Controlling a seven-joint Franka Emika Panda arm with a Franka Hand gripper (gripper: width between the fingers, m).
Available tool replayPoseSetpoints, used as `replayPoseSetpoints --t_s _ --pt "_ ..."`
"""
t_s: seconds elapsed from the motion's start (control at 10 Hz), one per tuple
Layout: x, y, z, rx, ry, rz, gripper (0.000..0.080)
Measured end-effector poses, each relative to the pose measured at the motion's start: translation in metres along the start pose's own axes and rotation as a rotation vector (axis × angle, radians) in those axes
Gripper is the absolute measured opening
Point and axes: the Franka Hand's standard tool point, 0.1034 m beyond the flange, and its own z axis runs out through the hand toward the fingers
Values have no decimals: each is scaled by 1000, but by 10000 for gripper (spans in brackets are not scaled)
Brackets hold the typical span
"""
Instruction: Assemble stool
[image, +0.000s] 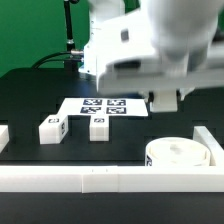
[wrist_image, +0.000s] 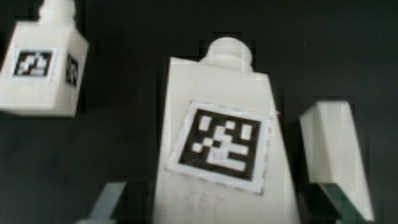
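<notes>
Between the fingers (wrist_image: 107, 205) of the gripper (wrist_image: 222, 208), as the wrist view shows it, sits the middle leg (wrist_image: 217, 100), a white rectangular block with a black-and-white tag (wrist_image: 221, 140) on its broad face and a rounded peg (wrist_image: 228, 48) at its far end. The jaws stand partway apart, one on each side of the leg's near end. A thin dark strip shows beside each finger, and the fingers pinch the leg. A neighbouring leg (wrist_image: 45, 65) and a plain white block (wrist_image: 329, 140) lie apart from it on either side. In the exterior view the gripper (image: 165, 100) hangs low, just beside the marker board (image: 100, 105) on the exterior view's right, and the leg shows between its fingers. Two more legs, the outer leg (image: 52, 128) and the inner leg (image: 98, 127), rest on the dark table (image: 25, 100). The round seat (image: 178, 155) is tucked into the corner of the border rails (image: 70, 180), well apart from them. The leg looks like light, rigid moulded plastic that will not flex under a squeeze. Its smooth faces are probably a little slippery, so it could twist if caught by an edge. The best hold, I judge, is square across the two flat parallel sides at mid-body, leaving the peg free to enter the seat. The peg is the slimmest part and should not take side load. The thick seat seems heavier, and the rails should brace it.
</notes>
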Motion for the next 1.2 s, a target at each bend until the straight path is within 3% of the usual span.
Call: replayPoseSetpoints --t_s 0.4,0.5,0.8,1.0,1.1,1.2 --pt "14 0 -13 -1 396 3 327" --pt "14 -3 -13 -4 494 3 327" --pt "20 -31 -16 4 790 -23 327" --pt "22 -30 -20 13 962 -31 327" --pt "20 -32 -14 9 1000 -46 327" --pt "20 -43 -11 -22 981 -105 327"
